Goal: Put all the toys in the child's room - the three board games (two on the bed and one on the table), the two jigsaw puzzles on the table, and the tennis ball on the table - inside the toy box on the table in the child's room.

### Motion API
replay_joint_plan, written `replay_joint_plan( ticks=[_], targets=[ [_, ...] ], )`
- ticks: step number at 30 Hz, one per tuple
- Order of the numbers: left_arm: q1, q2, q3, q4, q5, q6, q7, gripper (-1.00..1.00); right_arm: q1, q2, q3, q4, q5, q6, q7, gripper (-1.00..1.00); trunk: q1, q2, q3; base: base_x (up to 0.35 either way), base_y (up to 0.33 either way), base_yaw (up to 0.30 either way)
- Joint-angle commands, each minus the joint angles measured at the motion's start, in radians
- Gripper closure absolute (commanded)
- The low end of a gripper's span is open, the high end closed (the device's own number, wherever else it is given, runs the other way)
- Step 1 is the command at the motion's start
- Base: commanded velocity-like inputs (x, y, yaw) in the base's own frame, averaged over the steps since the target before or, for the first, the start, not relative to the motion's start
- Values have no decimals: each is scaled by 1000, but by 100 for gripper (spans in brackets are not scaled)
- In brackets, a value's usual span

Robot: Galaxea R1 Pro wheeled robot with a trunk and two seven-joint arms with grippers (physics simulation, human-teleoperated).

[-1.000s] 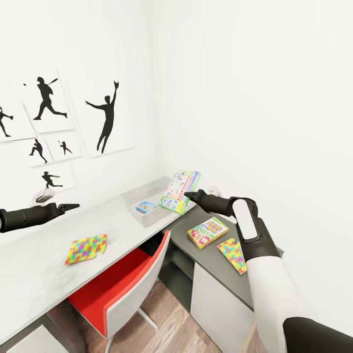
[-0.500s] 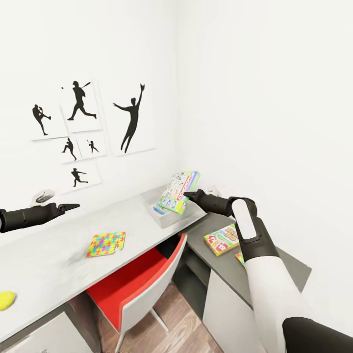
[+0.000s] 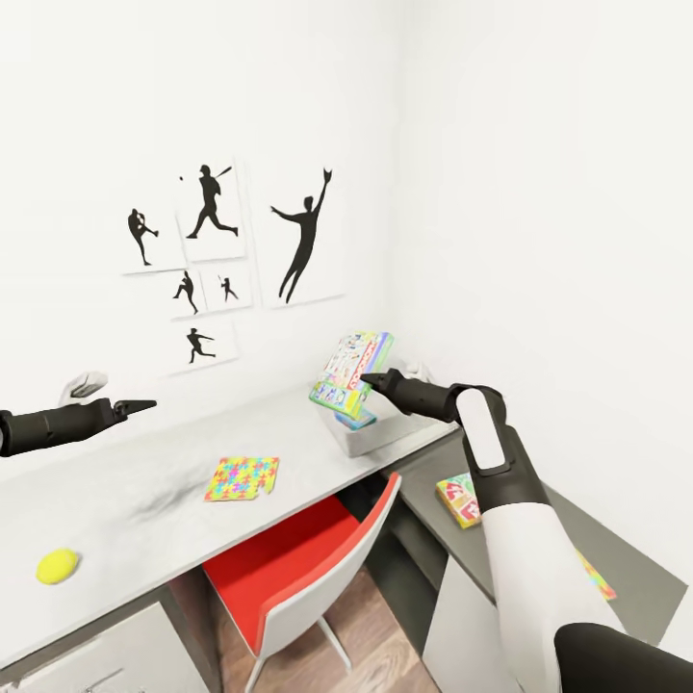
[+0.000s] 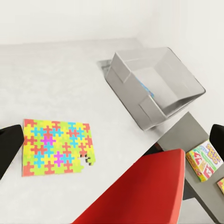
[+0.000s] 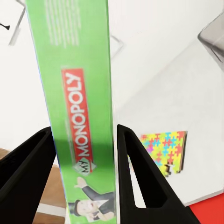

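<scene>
From the head view, your right gripper (image 3: 371,381) holds the green game (image 3: 351,373) tilted above the toy box (image 3: 380,433), a puzzle (image 3: 243,477) and ball (image 3: 57,565) on the table (image 3: 125,500), your left gripper (image 3: 144,405) unreadable; the left wrist shows the box (image 4: 154,86) beside the puzzle (image 4: 57,146); the right wrist shows fingers (image 5: 135,177) clamping the game (image 5: 81,112).

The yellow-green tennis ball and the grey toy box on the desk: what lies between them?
In the head view, one multicoloured jigsaw puzzle sheet lies between tennis ball and toy box.
</scene>
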Motion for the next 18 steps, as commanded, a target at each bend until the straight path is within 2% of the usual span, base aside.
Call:
replay_joint_plan(
  ticks=[1, 5, 13, 16, 18],
  targets=[
    [-2, 0, 1, 0, -5, 4, -7, -100, -1, 1, -4, -3, 3, 7, 9, 100, 1, -2, -2, 140, -196, 268],
    [-2, 0, 1, 0, -4, 4, -7, -100, 0, 0, -5, -7, 2, 9, 9, 100, 1, -2, -1, 147, -206, 197],
    [-2, -1, 1, -1, 9, 5, -13, -100, 0, 0, -6, -10, 0, 10, 9, 100, 1, -2, 0, 103, -99, 30],
    [-2, -2, -4, -1, 28, 5, -36, -100, 0, 1, -6, -10, -1, 10, 9, 100, 1, -2, 0, 18, -18, 3],
    [-2, -4, -13, -2, 40, 5, -72, -100, 0, 1, -6, -10, -1, 10, 9, 100, 1, -2, 0, 7, -8, 1]
  ],
)
